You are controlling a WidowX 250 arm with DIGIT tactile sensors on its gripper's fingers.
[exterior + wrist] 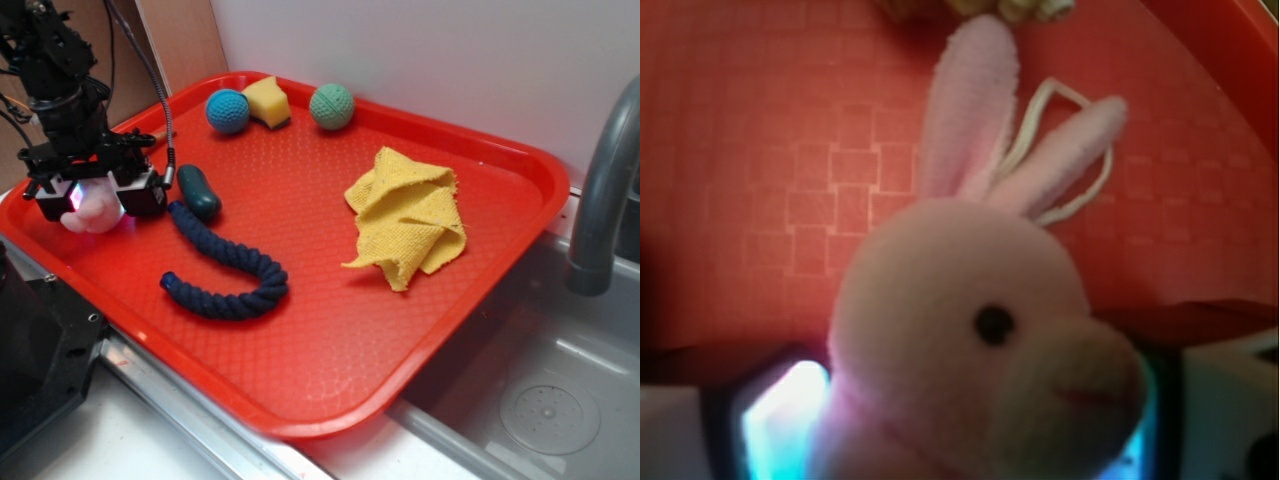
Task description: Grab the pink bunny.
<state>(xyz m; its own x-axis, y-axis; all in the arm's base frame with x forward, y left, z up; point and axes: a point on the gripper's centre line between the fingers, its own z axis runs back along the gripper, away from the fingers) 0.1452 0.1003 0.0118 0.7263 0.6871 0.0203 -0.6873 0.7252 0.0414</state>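
Pink bunny: the pink bunny [92,210] sits at the left edge of the red tray [330,330], between the two sides of the end effector; in the wrist view the pink bunny [980,340] fills the frame, with one dark eye, a pale muzzle, two upright pink ears and a thin white cord loop beside them.
End effector: the end effector [98,195] is still open around the bunny, its black blocks on either side of the plush (the toy's body bulges out below them).
Arm: the black arm [55,70] comes down from the upper left corner, cables trailing beside it.
Contact with tray: the bunny rests on the tray.
Rope: a dark blue rope [225,275] lies curled on the tray just right of the end effector.
Dark green object: a small dark green object [197,190] lies at the rope's upper end, near the end effector.
Balls: a blue crocheted ball [228,111] and a green crocheted ball [331,106] sit at the far edge of the tray.
Yellow block: a yellow block [267,102] lies between the two balls, touching the blue one.
Cloth: a crumpled yellow cloth [408,215] lies on the right half of the tray, well apart from the bunny.
Surroundings: the tray rests over a metal sink [530,390], with a grey faucet [600,190] at the right.
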